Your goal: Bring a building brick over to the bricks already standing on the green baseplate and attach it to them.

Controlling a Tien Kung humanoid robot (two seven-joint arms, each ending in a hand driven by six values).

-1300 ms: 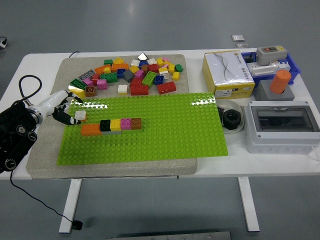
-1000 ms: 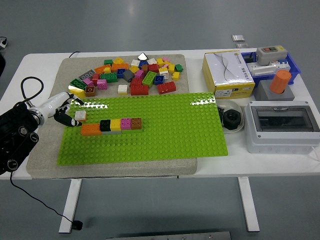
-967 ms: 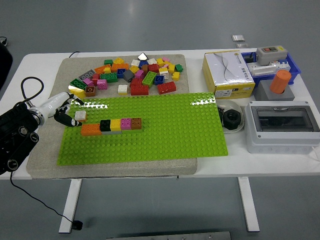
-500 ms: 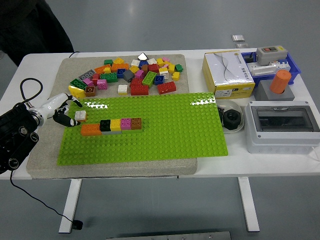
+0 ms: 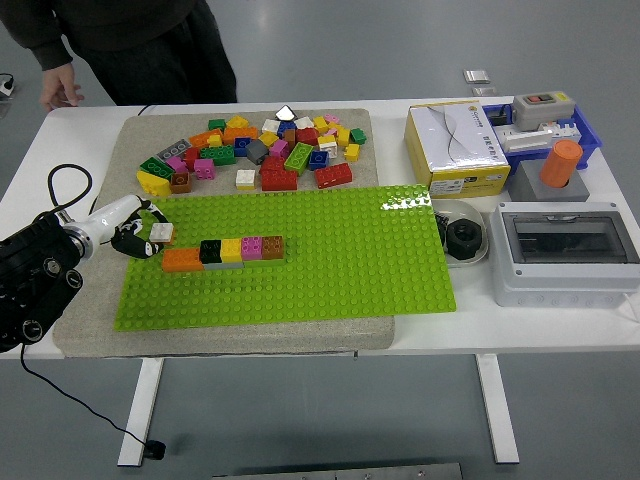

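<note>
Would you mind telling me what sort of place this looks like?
Probably a robotics lab or test bench: a white table on a plain grey floor, toy bricks beside a green baseplate, and electrical parts such as a breaker box.

The person is cut off by the top edge.

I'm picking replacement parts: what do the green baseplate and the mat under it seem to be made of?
The green studded baseplate looks like glossy moulded plastic: glare shows near its far right corner. The beige mat beneath looks like matte foam or felt, with a speckled, dull, thick edge; which of the two I can't tell.
</note>
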